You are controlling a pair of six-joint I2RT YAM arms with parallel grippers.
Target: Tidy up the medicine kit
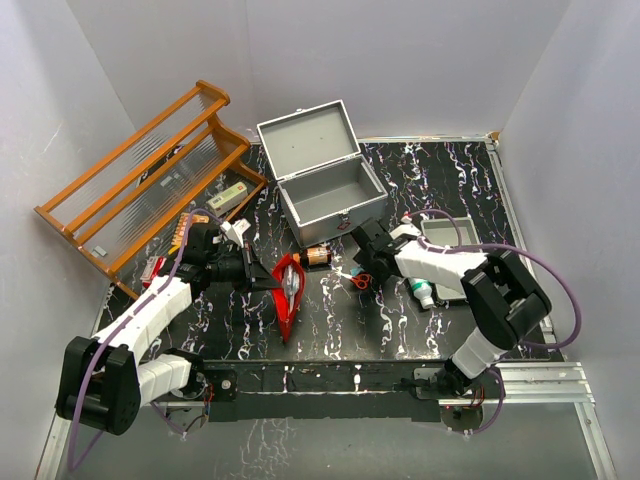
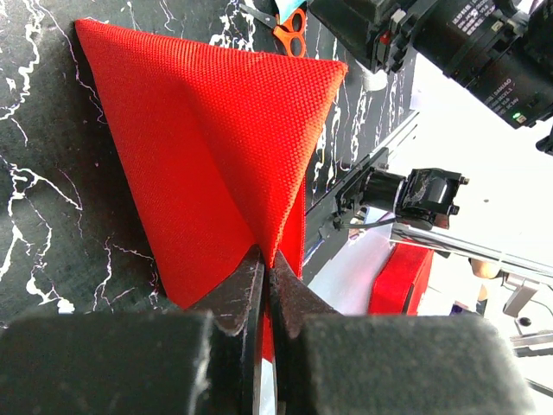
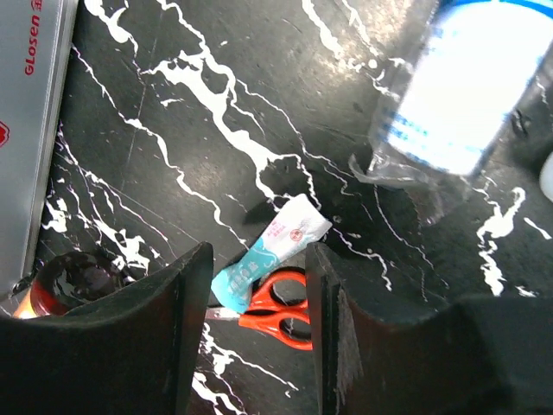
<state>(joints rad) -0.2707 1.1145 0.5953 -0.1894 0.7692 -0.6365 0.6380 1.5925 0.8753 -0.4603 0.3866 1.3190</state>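
Recording the left gripper (image 2: 265, 258) pinching a fold of the red pouch (image 2: 207, 130), fingers pressed fully together on the fabric. Recording the right gripper (image 3: 257, 259) closing, about half open and grasping nothing, with orange-handled scissors (image 3: 281, 316) and a small blue-and-white sachet (image 3: 276, 238) showing between its fingers. Noting the medicine kit (image 1: 340, 222) sitting at the back middle of the black marbled table (image 1: 330, 335), lid raised open, apart from both grippers
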